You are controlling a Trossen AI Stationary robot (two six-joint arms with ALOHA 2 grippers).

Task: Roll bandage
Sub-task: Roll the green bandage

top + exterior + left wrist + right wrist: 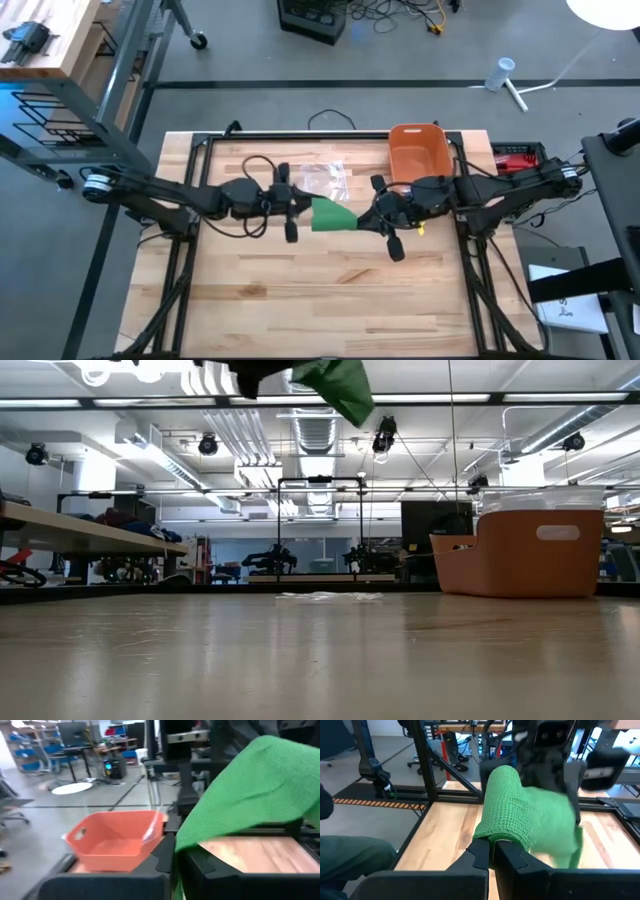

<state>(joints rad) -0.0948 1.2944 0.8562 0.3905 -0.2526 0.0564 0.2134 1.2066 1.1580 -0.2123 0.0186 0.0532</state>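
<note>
Hanging above the wooden table (300,290), a green bandage (332,216) stretched between the left gripper (174,862) and right gripper (493,851), both clamped on it.

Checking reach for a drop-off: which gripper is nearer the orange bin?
Right. The right gripper sits just in front of the orange bin, gripping the green bandage; the left gripper holds its other end, farther left.
</note>
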